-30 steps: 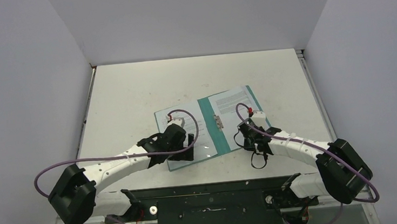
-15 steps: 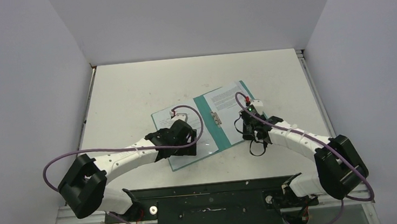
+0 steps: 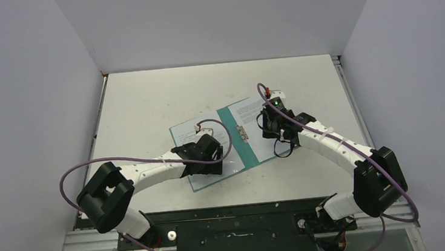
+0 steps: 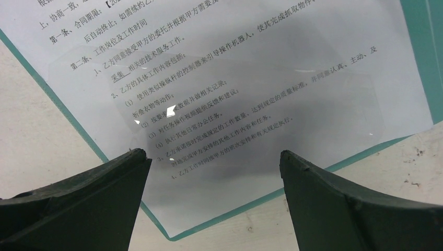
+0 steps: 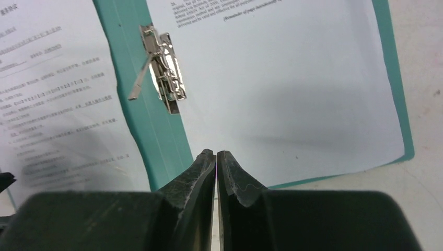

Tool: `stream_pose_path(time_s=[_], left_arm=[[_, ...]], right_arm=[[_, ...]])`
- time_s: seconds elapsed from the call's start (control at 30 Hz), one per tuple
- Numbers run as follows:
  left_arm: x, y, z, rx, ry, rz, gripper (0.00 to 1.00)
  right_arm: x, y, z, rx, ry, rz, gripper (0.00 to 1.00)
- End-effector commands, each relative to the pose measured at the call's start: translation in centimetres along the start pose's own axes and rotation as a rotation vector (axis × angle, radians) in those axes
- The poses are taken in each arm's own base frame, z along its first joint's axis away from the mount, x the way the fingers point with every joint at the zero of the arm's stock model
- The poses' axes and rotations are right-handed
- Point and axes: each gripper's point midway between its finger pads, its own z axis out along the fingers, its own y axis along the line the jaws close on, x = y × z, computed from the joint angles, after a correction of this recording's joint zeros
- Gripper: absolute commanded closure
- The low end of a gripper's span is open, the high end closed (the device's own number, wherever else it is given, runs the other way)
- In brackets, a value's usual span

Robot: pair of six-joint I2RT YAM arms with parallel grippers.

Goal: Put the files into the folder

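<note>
Black left gripper (image 4: 211, 156), jaws wide, over files (image 4: 251, 68).

1. You see a white table (image 3: 145, 102). It is flat and fills the middle of the top view.
2. You see three plain pale walls around it: the left wall (image 3: 22, 88), the back wall (image 3: 216, 17) and the right wall (image 3: 420, 53).
3. You see a long black plate (image 3: 234, 221) at the near edge of the table.
4. You see a thin metal strip (image 3: 338, 62) along the table's right side.
5. In the left wrist view, you see tiny dark specks (image 4: 412, 183) on the table top.
</note>
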Motion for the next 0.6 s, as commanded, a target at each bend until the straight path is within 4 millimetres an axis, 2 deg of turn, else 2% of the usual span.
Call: stream_pose_path(time_s=[0.0,0.13,0.4,0.57], left_arm=[[-1.4,-1.0,0.3,0.017,-0.038,0.002,0.03],[-0.4,-1.0,1.0,0.017,-0.012,0.007,0.03],[1.0,-0.8,1.9,0.018,0.027,0.012,0.02],[1.6,-0.6,2.1,0.017,0.039,0.012,0.01]], right_arm=[[-3.2,3.0,0.1,-0.086,-0.041,-0.026,0.91],[-4.4,4.9,1.1,-0.117,-0.035,-0.06,0.91],[-4.3,8.4,3.7,-0.151,0.006,-0.14,0.9],[-4.5,9.7,4.8,-0.153,0.011,-0.178,0.86]])
